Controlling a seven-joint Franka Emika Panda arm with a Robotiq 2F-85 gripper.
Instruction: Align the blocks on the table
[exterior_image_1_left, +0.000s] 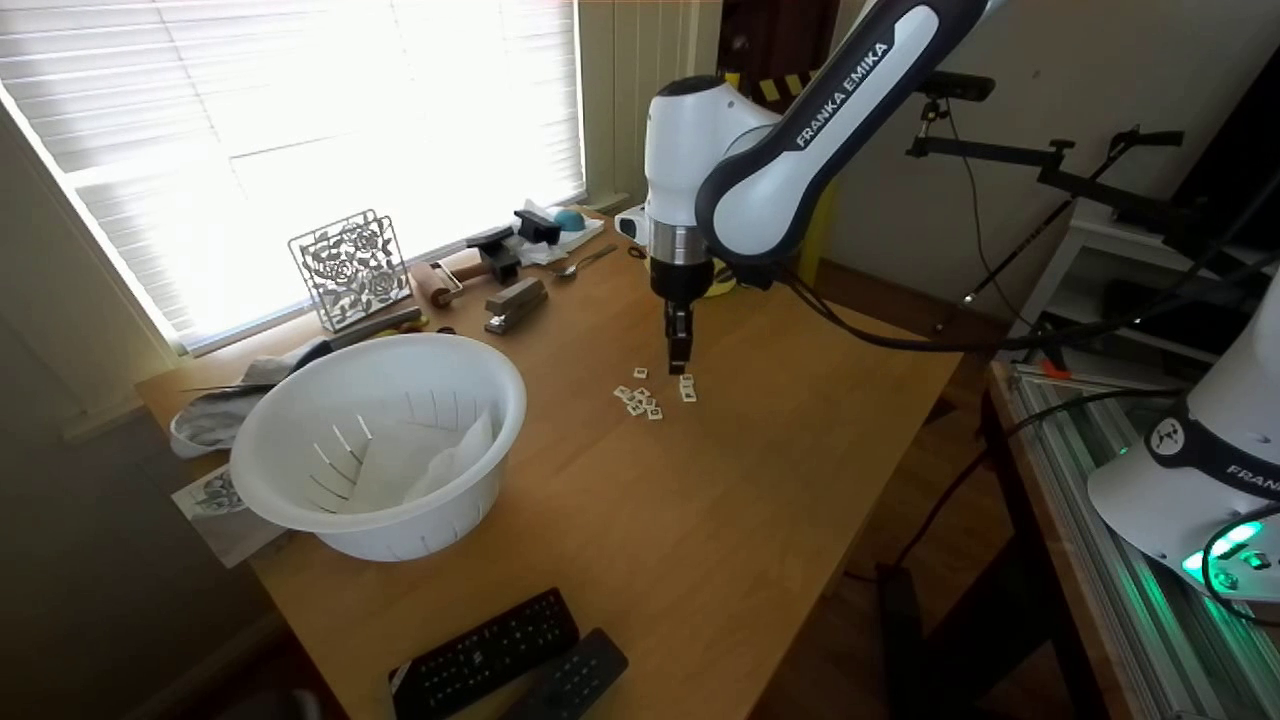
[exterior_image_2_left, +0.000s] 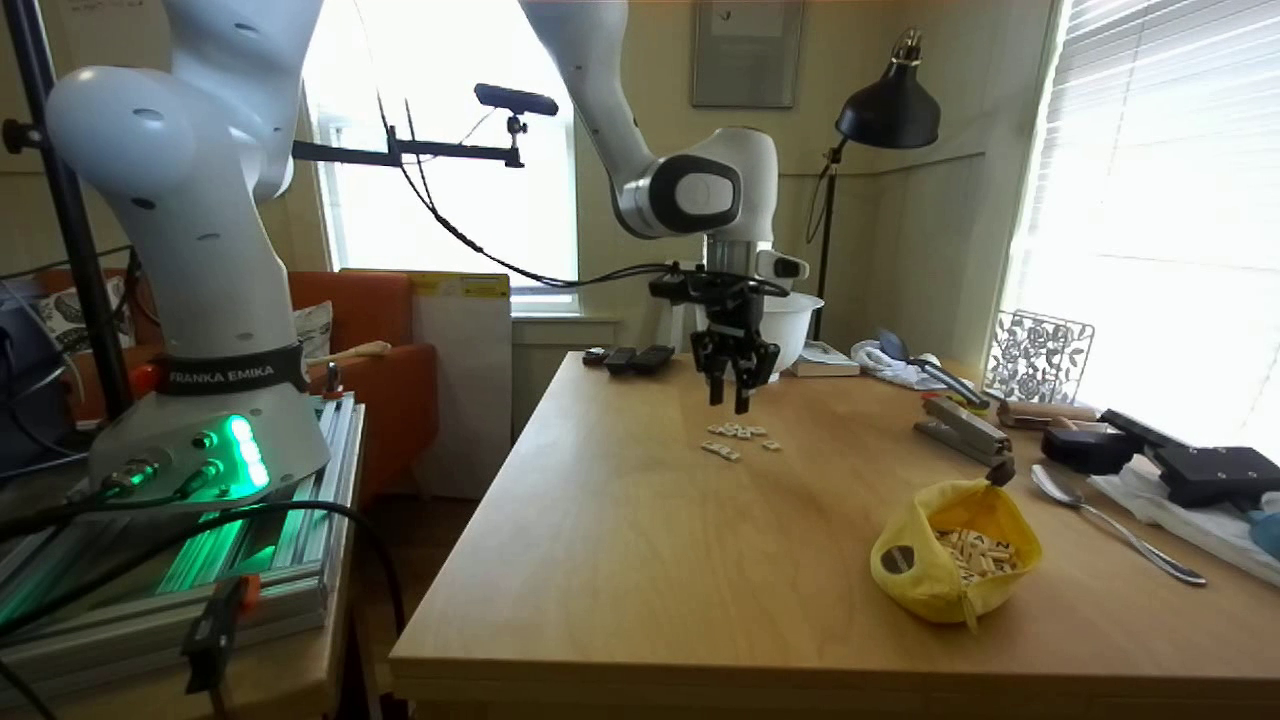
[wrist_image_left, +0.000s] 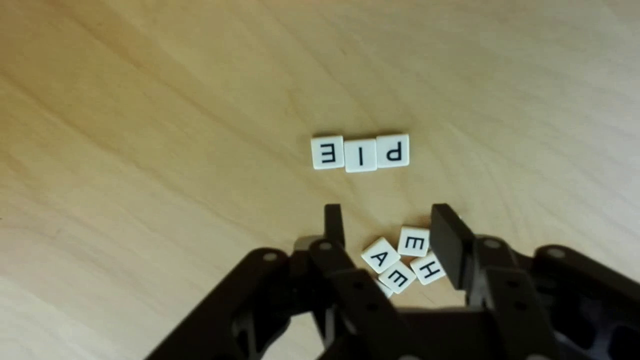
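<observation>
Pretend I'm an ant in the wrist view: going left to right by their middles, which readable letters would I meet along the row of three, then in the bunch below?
First: E block → I block → P block. Then: A block → lower E block → upper E block → H block.

Three lettered blocks (wrist_image_left: 360, 159) in an uneven row, others (wrist_image_left: 397, 276) partly behind the spread gripper (wrist_image_left: 388, 215)
</observation>
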